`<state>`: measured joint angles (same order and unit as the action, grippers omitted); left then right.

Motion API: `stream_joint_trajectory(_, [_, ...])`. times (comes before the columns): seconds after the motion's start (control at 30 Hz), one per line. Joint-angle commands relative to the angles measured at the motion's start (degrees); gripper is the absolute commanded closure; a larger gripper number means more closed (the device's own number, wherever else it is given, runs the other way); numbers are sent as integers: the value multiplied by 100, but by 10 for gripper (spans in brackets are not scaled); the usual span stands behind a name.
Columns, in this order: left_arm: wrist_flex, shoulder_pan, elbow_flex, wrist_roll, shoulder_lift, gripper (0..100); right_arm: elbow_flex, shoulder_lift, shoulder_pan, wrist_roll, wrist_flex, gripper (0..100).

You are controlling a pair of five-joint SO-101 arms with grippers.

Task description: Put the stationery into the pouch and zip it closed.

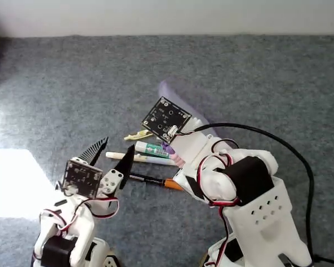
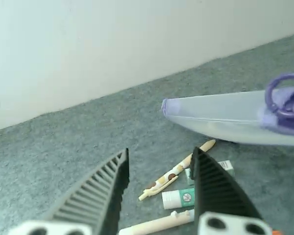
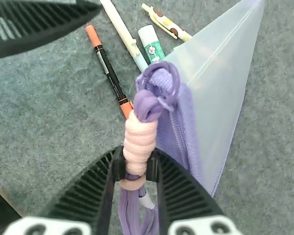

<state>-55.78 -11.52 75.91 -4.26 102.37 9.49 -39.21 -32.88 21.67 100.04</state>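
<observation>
Grey carpet (image 1: 239, 72): left gripper (image 1: 119, 144) spread, nearest the pens (image 1: 147, 158) lying crosswise ahead; right gripper (image 3: 135, 157) clamps strap (image 3: 137, 132) of pouch (image 3: 220, 73).

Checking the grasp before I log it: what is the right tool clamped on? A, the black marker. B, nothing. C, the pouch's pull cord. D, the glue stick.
C: the right tool is shut on the pink-and-purple pull cord of the pouch.
</observation>
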Motion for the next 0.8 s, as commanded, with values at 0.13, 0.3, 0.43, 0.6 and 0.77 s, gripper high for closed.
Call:
stream_joint_trajectory(0.13, [9, -949, -365, 343, -132, 793, -308, -136, 75, 70, -40, 989])
stream_joint_trajectory(0.3, [132, -1248, -365, 343, -132, 793, -299, -136, 75, 70, 13, 989])
stream_joint_trajectory(0.43, [466, -1327, -330, 343, -141, 793, -299, -136, 66, 70, 145, 989])
stream_joint_trajectory(0.6, [642, -1626, -312, 651, -176, 793, -299, -136, 66, 70, 171, 989])
stream_joint_trajectory(0.77, [1073, -1644, -330, 949, -932, 793, -299, -136, 66, 70, 171, 989])
